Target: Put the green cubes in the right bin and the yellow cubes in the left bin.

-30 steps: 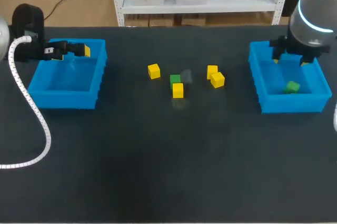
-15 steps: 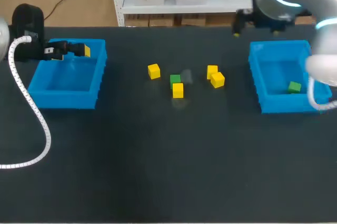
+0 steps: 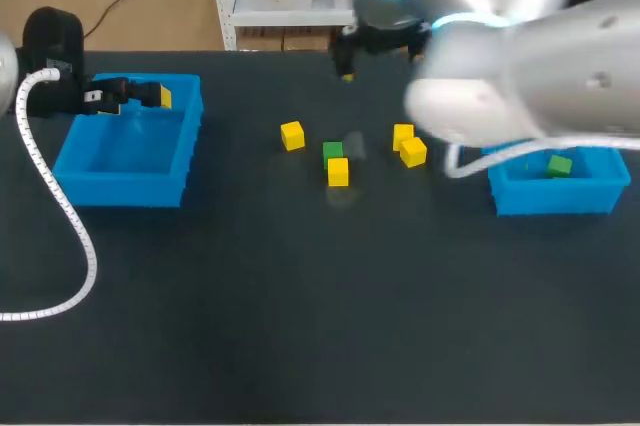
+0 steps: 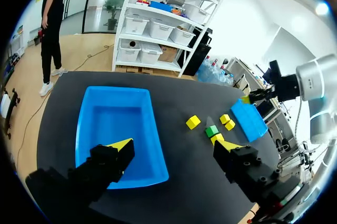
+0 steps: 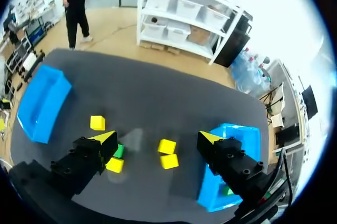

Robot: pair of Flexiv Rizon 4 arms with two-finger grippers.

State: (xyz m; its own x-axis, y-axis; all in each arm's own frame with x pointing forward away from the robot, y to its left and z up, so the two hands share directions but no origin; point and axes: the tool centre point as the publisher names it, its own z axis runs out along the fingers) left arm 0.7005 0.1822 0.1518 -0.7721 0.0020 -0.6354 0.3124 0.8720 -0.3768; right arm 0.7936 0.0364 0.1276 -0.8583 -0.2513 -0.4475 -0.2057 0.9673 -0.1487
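The right blue plastic bin (image 3: pixel 545 196) holds one small green cube (image 3: pixel 559 165). The left blue plastic bin (image 3: pixel 125 189) has my left gripper (image 4: pixel 174 148) over its far rim, with the fingers spread and gripping nothing. Both bins run long from near to far. Four yellow cubes (image 3: pixel 292 135) and a second green cube (image 3: pixel 333 152) sit between the bins. The right gripper (image 5: pixel 157 139) hangs above them, with the fingers apart and holding nothing.

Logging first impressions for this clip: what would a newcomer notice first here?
The big silver right arm stretches across the table's back, its open right gripper facing a mid-table cluster of four small yellow cubes and one green cube. Bright blue plastic bins flank them: the right bin holds a second green cube, the left bin sits empty by the open left gripper.
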